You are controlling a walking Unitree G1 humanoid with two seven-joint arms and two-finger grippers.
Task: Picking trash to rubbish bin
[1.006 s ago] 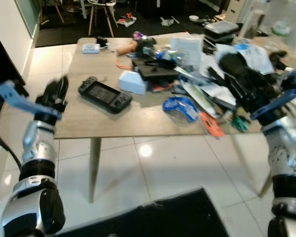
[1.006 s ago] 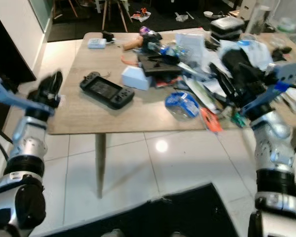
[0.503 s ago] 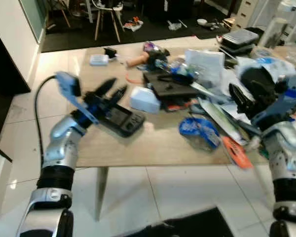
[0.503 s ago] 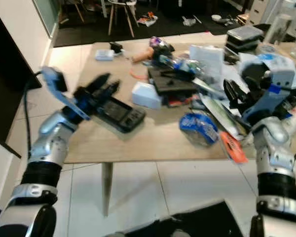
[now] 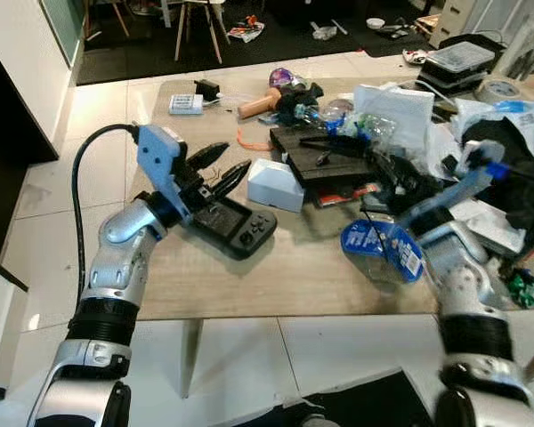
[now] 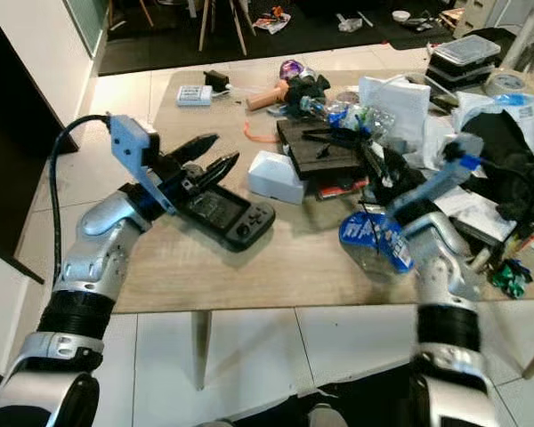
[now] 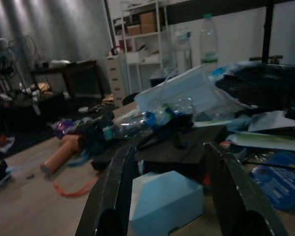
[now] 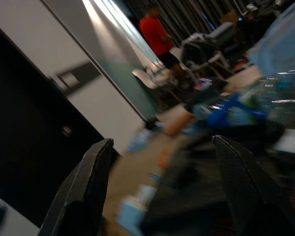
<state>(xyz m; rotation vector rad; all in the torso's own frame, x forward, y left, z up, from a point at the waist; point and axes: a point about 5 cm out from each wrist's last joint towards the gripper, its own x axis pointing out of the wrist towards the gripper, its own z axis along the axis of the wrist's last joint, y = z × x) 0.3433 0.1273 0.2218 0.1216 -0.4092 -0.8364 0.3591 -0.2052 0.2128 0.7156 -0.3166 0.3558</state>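
Both claws up over a messy worktop [image 5: 276, 276], nothing grabbed

Left claw [image 5: 221, 169] hangs spread wide just above the black handheld console [image 5: 234, 226], pointing toward the white box [image 5: 275, 183] beside it. Right claw [image 6: 380, 166] is spread too, over the black tray [image 5: 325, 162] near the middle of the clutter. The trash is all on the worktop: a crumpled blue and clear plastic container [image 5: 382, 250] near the front edge, a squashed bottle [image 5: 338, 118] further back, papers and bags piled on the robot's right
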